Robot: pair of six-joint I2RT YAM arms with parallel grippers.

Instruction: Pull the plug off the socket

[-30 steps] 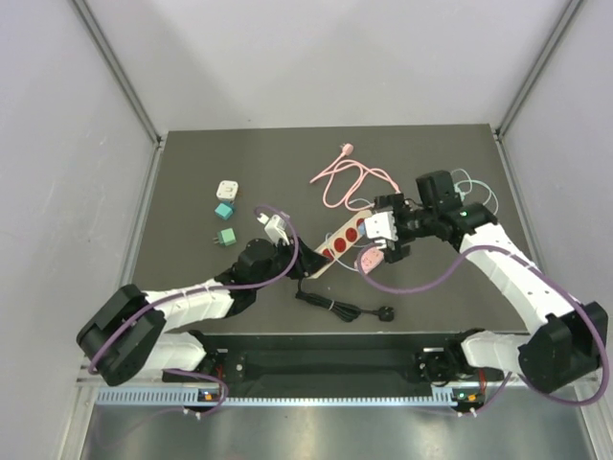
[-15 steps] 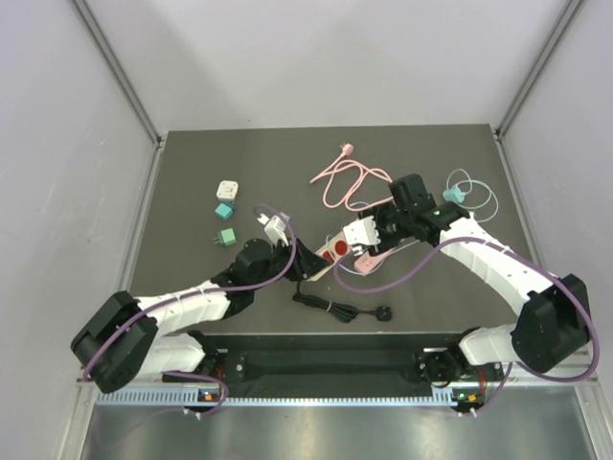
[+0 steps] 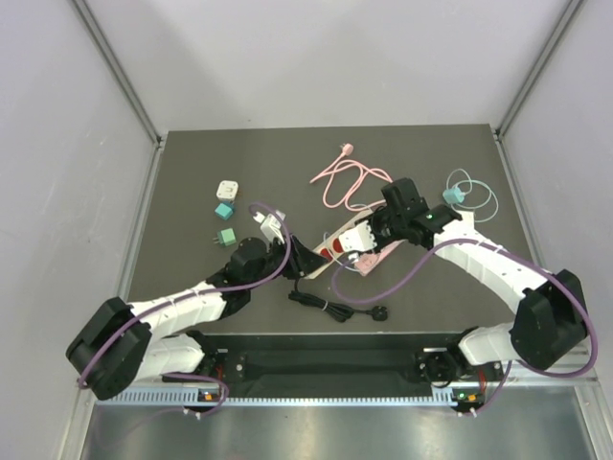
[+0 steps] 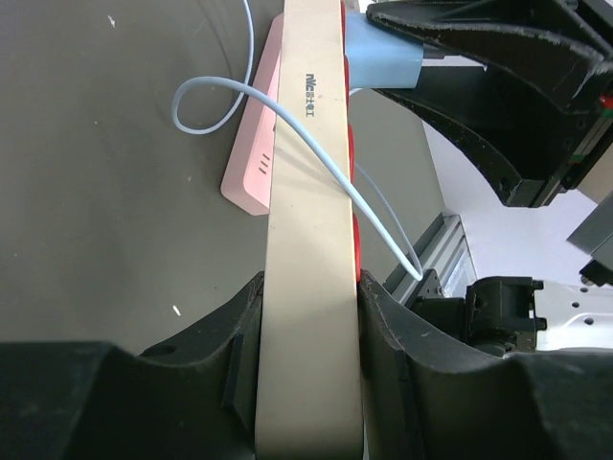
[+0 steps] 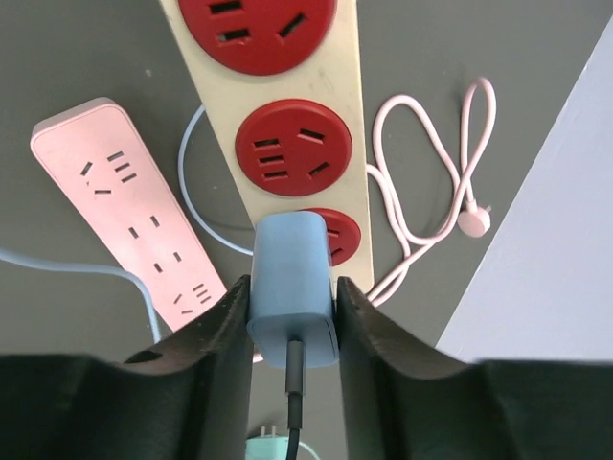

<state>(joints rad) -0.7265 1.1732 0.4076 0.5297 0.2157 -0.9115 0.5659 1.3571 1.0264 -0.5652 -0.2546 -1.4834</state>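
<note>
The left gripper (image 4: pixel 311 331) is closed on the beige power strip (image 4: pixel 308 220), its two dark fingers (image 4: pixel 235 350) pressed against the strip's long sides near one end, so the strip runs away from the wrist camera standing on its edge, with its red sockets facing right in that view. In the top view this gripper (image 3: pixel 305 257) sits near the middle of the dark table (image 3: pixel 192 153), and the strip (image 3: pixel 332 247) reaches from it towards the right arm. The light-blue plug (image 5: pixel 292 287) is seated in the last of the three red sockets (image 5: pixel 294 147) visible in the right wrist view, covering part of that socket. The right gripper (image 5: pixel 292 331) is closed on the plug, one black finger (image 5: pixel 222 340) flat against each side of its body, and a dark lead leaves the plug's back between them. From the left wrist, the same plug (image 4: pixel 383 56) shows at the far end of the strip, with the right gripper's (image 4: pixel 431 38) fingers around it. A pink power strip (image 5: pixel 134 206) lies flat on the table just beside the beige one, and a thin light-blue cable (image 4: pixel 287 115) crosses both. Farther back lies a coiled pink cable (image 3: pixel 350 177), nearer the arm bases a black cable (image 3: pixel 335 307), and to the left a white adapter (image 3: pixel 227 190) and two teal adapters (image 3: pixel 224 211), the adapters well apart from the strips.
</note>
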